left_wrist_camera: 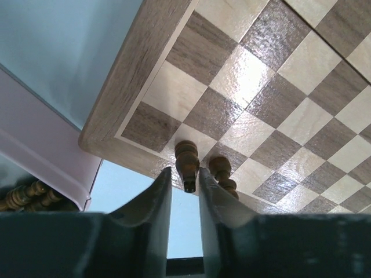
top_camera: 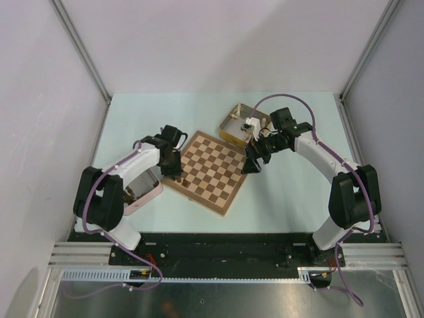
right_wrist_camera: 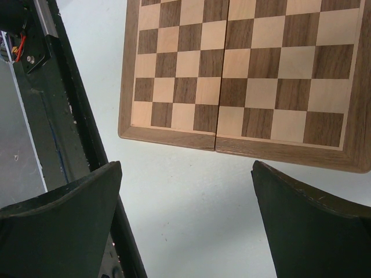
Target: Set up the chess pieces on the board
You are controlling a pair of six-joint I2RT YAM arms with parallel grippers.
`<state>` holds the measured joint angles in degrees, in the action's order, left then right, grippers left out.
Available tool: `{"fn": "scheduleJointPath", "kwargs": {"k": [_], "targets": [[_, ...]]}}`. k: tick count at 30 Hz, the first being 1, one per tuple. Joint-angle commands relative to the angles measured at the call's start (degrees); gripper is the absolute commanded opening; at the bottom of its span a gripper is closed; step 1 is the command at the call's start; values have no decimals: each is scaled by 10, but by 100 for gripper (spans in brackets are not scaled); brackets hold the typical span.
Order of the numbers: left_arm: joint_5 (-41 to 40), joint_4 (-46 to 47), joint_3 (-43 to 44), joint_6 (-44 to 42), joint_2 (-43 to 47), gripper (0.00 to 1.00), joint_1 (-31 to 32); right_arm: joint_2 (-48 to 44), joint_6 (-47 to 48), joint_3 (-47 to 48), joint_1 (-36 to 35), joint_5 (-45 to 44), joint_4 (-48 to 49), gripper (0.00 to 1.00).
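Overall: by my judgement the task is at an early stage. The board point(top_camera: 211, 173) lies angled on the table point(top_camera: 285, 199) between my arms, almost all its squares bare.
Dark piece point(left_wrist_camera: 186, 162): appears upright on an edge-row square near the board point(left_wrist_camera: 255, 98) corner on my left arm's side, with its head between my left fingers point(left_wrist_camera: 159, 197).
Neighbouring dark piece point(left_wrist_camera: 222, 169): stands just beside it in the same edge row.
Handling: I judge the piece to be light, stiff turned wood. It is smooth and narrow-based, so easily tipped. It is best taken at the waisted stem under the head and lifted straight.
Left gripper point(left_wrist_camera: 185, 180): my jaws stand nearly together around the dark piece's head. I cannot tell whether the pads press it or stand just clear.
Right gripper point(right_wrist_camera: 185, 231): my jaws are spread wide and hold nothing. It hovers over the table just beside the board point(right_wrist_camera: 243, 63) edge.
Spare dark pieces point(left_wrist_camera: 23, 197): these lie in the pink tin point(left_wrist_camera: 52, 165) beside the board.
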<state>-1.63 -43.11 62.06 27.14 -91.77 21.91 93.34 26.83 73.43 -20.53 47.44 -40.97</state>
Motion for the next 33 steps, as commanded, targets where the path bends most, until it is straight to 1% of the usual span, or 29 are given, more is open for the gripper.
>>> {"fn": "scheduleJointPath", "kwargs": {"k": [1,4,9,12,14,15,16,17,18,22,23,24,26,29,30,31,33], "targets": [[-20,-17,27,15,0,33,5,-1,7,22,-1,5,-2,100],[-26,-23,36,19,4,39,5,-2,7,22,-1,5,-1,100],[-29,-37,61,23,24,43,5,-4,8,22,-1,4,-2,100],[-38,-50,83,25,50,48,5,-4,15,40,1,0,-13,100],[-50,-53,94,26,76,58,4,1,10,66,8,-10,-13,100],[-55,-56,101,25,86,64,3,4,-6,77,17,-16,-11,100],[-59,-55,104,26,110,74,2,9,-23,87,24,-40,-5,99],[-63,-55,106,23,121,78,0,21,-42,109,31,-54,14,100],[-68,-55,111,15,132,86,-1,28,-75,123,37,-66,18,100],[-104,-50,108,22,193,100,-8,104,-134,225,54,-152,6,100],[-108,-46,104,21,215,100,-11,141,-137,247,55,-161,-10,100],[-115,-43,100,23,226,100,-12,158,-135,295,56,-162,-23,100],[-120,-35,83,26,259,100,-17,194,-115,335,59,-153,-47,100],[-122,-22,55,27,287,100,-20,264,-98,413,60,-175,-74,88],[-122,-19,47,28,302,100,-22,302,-94,434,59,-192,-83,79],[-120,-18,38,29,310,100,-23,321,-93,484,60,-199,-101,74],[-118,-14,15,36,331,100,-24,355,-83,529,63,-210,-119,65]]}}
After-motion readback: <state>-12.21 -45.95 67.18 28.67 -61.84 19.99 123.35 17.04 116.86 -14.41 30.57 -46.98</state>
